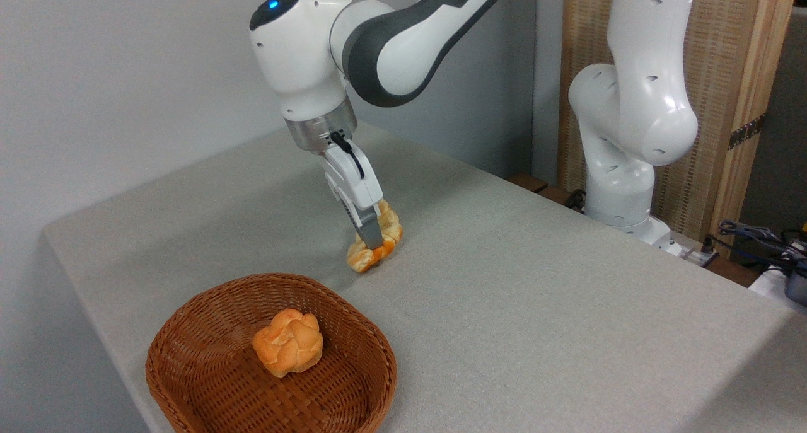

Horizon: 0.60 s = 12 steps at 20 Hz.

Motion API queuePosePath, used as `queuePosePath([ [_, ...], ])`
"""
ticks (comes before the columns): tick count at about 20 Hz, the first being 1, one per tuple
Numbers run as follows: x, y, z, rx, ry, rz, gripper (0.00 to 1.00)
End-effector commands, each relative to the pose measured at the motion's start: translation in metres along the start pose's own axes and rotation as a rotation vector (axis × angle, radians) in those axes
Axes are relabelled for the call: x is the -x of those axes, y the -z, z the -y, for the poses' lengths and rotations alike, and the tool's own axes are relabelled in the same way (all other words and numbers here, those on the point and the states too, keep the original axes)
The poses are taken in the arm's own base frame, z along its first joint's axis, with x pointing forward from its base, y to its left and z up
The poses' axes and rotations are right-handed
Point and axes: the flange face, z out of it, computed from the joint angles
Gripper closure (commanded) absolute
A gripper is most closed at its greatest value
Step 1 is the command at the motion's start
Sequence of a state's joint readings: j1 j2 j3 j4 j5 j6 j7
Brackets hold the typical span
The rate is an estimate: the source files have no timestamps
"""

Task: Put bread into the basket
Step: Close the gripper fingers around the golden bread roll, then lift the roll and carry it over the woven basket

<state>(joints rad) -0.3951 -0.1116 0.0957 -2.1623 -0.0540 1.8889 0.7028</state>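
Note:
The bread (386, 230), a pale golden braided loaf with browner ends, lies near the middle of the grey table, its near end tilted toward the basket. My gripper (374, 242) reaches down from the upper left and is shut on the bread across its middle; the near finger (371, 232) crosses the loaf's front and the other finger is hidden behind it. Whether the loaf still touches the cloth I cannot tell. The reddish-brown wicker basket (189, 332) sits at the front left, below and left of the bread.
A small round knotted roll (289, 343) lies inside the basket. The arm's white base (621, 168) stands at the table's right rear, before a wooden screen (731, 74). Cables (756, 237) lie off the far right edge. The table's left edge (82, 282) runs close to the basket.

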Motion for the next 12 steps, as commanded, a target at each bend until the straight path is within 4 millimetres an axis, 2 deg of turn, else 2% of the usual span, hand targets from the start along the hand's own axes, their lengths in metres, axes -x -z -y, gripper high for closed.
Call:
queuePosePath([
  [1, 0.0, 0.009, -0.001, -0.007, 0.012, -0.013, 0.9],
  [2, -0.001, 0.011, -0.002, -0.008, 0.012, -0.014, 0.9],
  [7, -0.006, 0.056, 0.008, -0.045, 0.022, -0.095, 0.9],
  [12, 0.007, 0.104, 0.037, -0.103, 0.068, -0.207, 0.89],
])
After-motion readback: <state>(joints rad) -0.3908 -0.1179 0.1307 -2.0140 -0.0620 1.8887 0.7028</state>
